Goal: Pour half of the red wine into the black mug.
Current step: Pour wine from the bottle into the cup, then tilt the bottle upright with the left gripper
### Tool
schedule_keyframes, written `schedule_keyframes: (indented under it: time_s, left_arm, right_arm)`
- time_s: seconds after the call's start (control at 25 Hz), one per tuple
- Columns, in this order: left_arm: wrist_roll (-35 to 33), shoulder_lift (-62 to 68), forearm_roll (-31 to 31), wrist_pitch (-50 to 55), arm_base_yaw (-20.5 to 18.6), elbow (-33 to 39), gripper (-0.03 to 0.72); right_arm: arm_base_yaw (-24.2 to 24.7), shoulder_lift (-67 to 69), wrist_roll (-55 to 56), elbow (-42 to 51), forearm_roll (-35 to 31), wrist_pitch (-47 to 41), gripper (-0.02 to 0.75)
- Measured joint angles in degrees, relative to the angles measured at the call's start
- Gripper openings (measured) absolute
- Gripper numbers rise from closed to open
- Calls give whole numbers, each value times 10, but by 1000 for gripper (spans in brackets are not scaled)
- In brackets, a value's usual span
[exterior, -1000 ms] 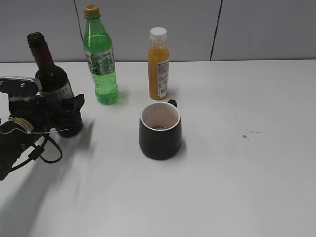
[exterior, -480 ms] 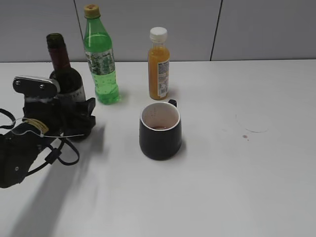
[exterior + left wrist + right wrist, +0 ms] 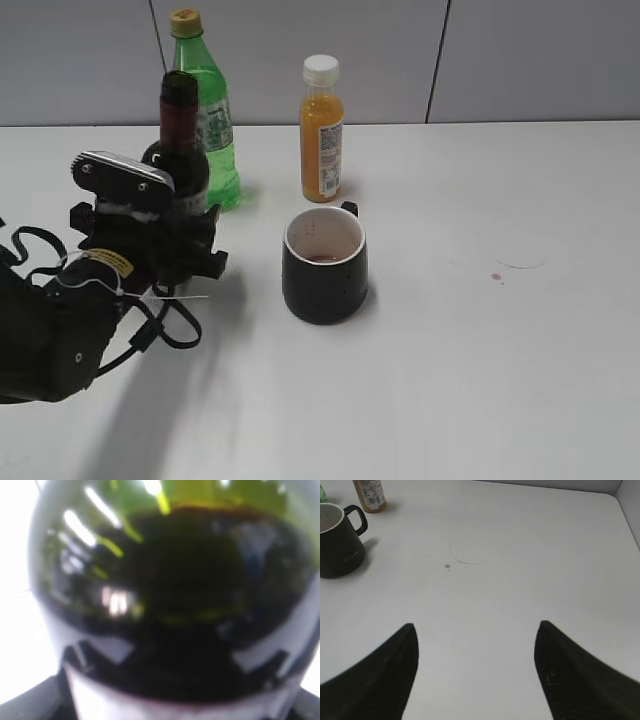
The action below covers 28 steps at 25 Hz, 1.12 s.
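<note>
My left gripper (image 3: 175,245) is shut on the red wine bottle (image 3: 180,130) and holds it upright, left of the black mug (image 3: 323,268). The bottle's neck has maroon foil and its mouth is open. In the left wrist view the dark green glass (image 3: 170,595) fills the frame, with the dark wine inside. The mug stands on the white table with a little dark red liquid at the bottom of its white inside; it also shows in the right wrist view (image 3: 340,545). My right gripper (image 3: 476,627) is open and empty over bare table, right of the mug.
A bright green plastic bottle (image 3: 210,150) stands behind the wine bottle. A small orange juice bottle (image 3: 321,130) stands just behind the mug. A small red drop (image 3: 496,277) and a faint ring mark (image 3: 520,262) lie on the table to the right.
My left gripper has carried the wine bottle to the right toward the mug, and it now stands in front of the green bottle. The mug has not moved.
</note>
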<state>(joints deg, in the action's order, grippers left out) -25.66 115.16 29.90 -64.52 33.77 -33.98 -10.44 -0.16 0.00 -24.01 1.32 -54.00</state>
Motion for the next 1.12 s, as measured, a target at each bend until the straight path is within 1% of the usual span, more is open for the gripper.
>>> schedule_keyframes:
  time_s: [0.28, 0.36, 0.48, 0.6, 0.72, 0.92, 1.12]
  left_arm:
    - [-113, -15, 22, 0, 16, 0, 536]
    - [-152, -15, 48, 0, 24, 0, 536]
    - [-188, -15, 92, 0, 30, 0, 536]
    - [-221, -15, 117, 0, 30, 0, 536]
    - [-255, -15, 124, 0, 30, 0, 536]
    - [-334, -15, 144, 0, 30, -18, 536]
    - [-411, -15, 151, 0, 31, -39, 536]
  right_arm:
    - [0, 0, -3, 0, 0, 0, 549]
    - [0, 0, 0, 0, 0, 0, 549]
    - [0, 0, 0, 0, 0, 0, 549]
    - [0, 0, -3, 0, 0, 0, 549]
    - [0, 0, 0, 0, 0, 0, 549]
    - [0, 0, 0, 0, 0, 0, 549]
    - [0, 0, 0, 0, 0, 0, 549]
